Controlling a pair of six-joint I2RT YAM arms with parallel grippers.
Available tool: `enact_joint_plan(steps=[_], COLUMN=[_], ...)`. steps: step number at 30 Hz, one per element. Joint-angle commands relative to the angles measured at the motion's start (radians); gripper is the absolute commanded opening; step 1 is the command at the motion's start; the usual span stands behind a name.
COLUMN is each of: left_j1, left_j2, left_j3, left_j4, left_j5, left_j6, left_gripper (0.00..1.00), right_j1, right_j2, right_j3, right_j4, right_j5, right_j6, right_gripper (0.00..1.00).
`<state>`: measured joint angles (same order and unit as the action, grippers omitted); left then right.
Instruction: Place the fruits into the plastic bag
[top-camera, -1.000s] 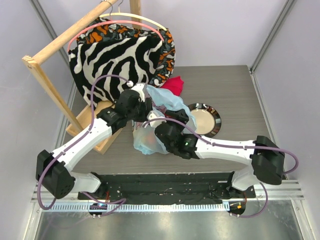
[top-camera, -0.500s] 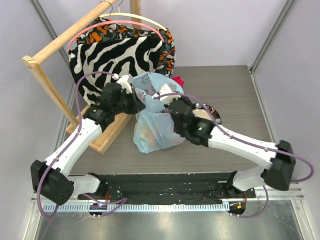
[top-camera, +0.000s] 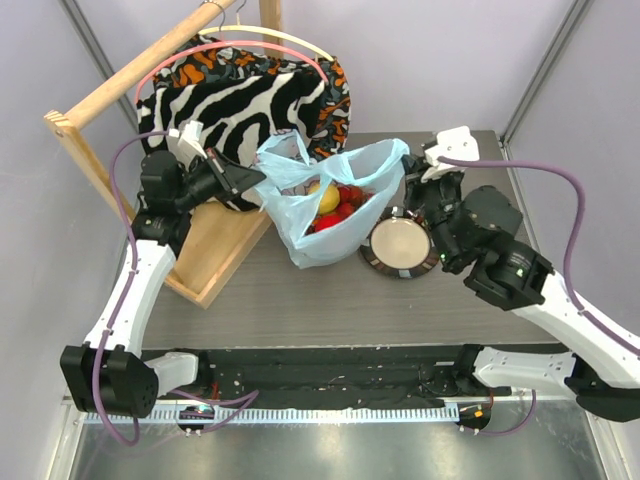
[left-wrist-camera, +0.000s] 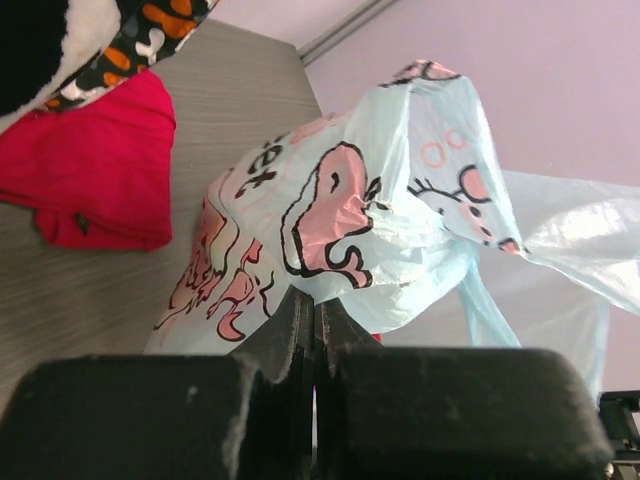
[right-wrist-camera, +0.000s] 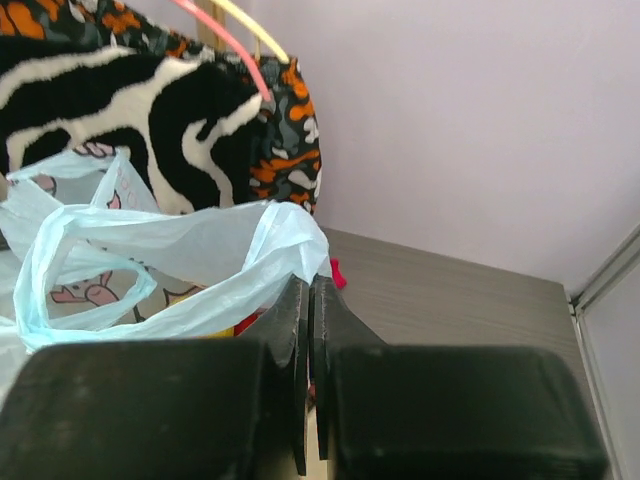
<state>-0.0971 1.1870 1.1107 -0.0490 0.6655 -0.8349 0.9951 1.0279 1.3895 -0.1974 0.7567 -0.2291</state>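
Observation:
The light-blue plastic bag (top-camera: 335, 235) hangs stretched open between my two grippers above the table. My left gripper (top-camera: 256, 183) is shut on its left rim, and my right gripper (top-camera: 405, 177) is shut on its right rim. Fruits lie inside the bag, a yellow one (top-camera: 326, 199) and red ones (top-camera: 346, 202) showing through the mouth. In the left wrist view the printed bag (left-wrist-camera: 350, 200) bulges just past my shut left gripper (left-wrist-camera: 315, 300). In the right wrist view the bag's edge (right-wrist-camera: 200, 250) runs into my shut right gripper (right-wrist-camera: 308, 287).
A dark round plate (top-camera: 400, 246) sits on the table under the right arm's wrist. Zebra-striped fabric (top-camera: 240, 110) hangs on a wooden rack (top-camera: 110, 90) at the back left. A red cloth (left-wrist-camera: 90, 170) lies on the table behind the bag.
Both grippers have shut on the bag's rims, risen and pulled apart, left arm leftward and right arm rightward. The bag's mouth now gapes open and the plate is uncovered.

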Motion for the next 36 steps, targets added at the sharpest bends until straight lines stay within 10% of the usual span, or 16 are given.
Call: enact_joint_plan(steps=[1,17,20,24,30,36], left_j1=[0.027,0.036,0.037,0.036,0.036,0.039], left_j2=[-0.013,-0.027,-0.043,-0.069,-0.118,-0.093], left_j3=[-0.003,0.004,0.018,0.028,0.035,0.069], left_j4=[-0.001,-0.319,-0.359,-0.388,-0.376,-0.388], left_j5=[0.055,-0.107,-0.142,-0.162,-0.184,-0.299], left_j6=[0.023,0.287,0.327,0.381,0.45,0.458], left_gripper=[0.0,0.07,0.34,0.79,0.96,1.0], right_j1=[-0.01,-0.03,-0.035,-0.036,-0.045,-0.235], right_j2=[0.047,0.095,0.101,0.089,0.023,0.035], right_j3=[-0.061,-0.139,-0.149,-0.161,-0.184,-0.143], right_j4=[-0.04,-0.082,-0.082,-0.083,-0.048,-0.074], right_j5=[-0.025,-0.099,-0.118,-0.151,-0.258,-0.414], right_j6=[0.083,0.197,0.214,0.217,0.206,0.341], right_gripper=[0.01,0.01,0.15,0.58,0.87,0.93])
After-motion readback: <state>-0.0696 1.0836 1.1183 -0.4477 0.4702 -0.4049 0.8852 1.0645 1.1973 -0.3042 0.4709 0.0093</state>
